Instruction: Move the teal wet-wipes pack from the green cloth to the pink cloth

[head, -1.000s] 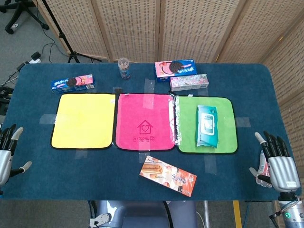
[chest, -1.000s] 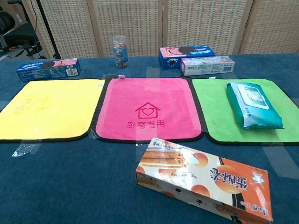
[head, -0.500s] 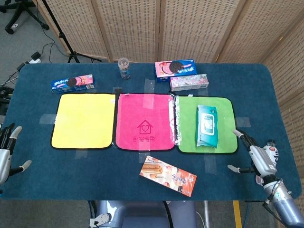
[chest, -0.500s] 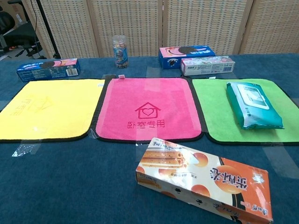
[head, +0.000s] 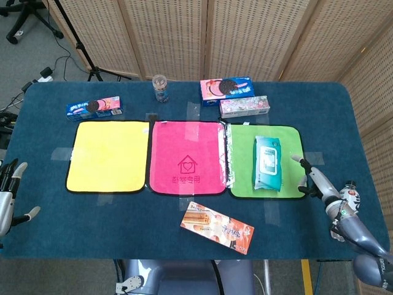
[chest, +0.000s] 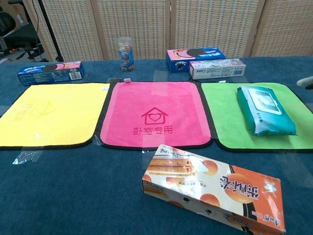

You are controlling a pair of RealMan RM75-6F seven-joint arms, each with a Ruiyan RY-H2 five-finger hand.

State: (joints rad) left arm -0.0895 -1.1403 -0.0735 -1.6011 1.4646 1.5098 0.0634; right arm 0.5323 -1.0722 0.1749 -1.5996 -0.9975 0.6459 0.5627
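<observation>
A: Start at the fingers. What is the right hand (head: 318, 184) doing?

B: Its pale fingers are spread apart and hold nothing. The fingertips reach over the right edge of the bright green square cloth (head: 242, 161), and the hand sits just beside the flat teal wet-wipes pack with a white flap (head: 267, 161), not touching it. In the chest view only a fingertip shows at the right border.

A: And the left hand (head: 7, 195)?

B: It is low at the left edge of the head view, fingers apart and holding nothing, well away from all 3 cloths.

A: Where is the pack?

B: It lies flat on the green cloth, lengthwise front to back, near the cloth's middle. The pink square cloth with a house outline (head: 186, 157) lies just left of the green one, their edges meeting under a strip of clear tape. A yellow square cloth (head: 108, 155) lies left of the pink one.

A: Further out?

B: All of it rests on the dark blue felt-covered table (head: 184, 236). Near the front edge an orange cardboard wafer box (head: 217, 227) lies at an angle, just below the pink cloth. Along the back there is a blue cookie box (head: 94, 107) behind the yellow cloth, a small clear jar (head: 160, 88) behind the pink one, and another blue and pink cookie box (head: 226, 87) with a pale floral box (head: 244, 106) in front of it, behind the green cloth.
</observation>
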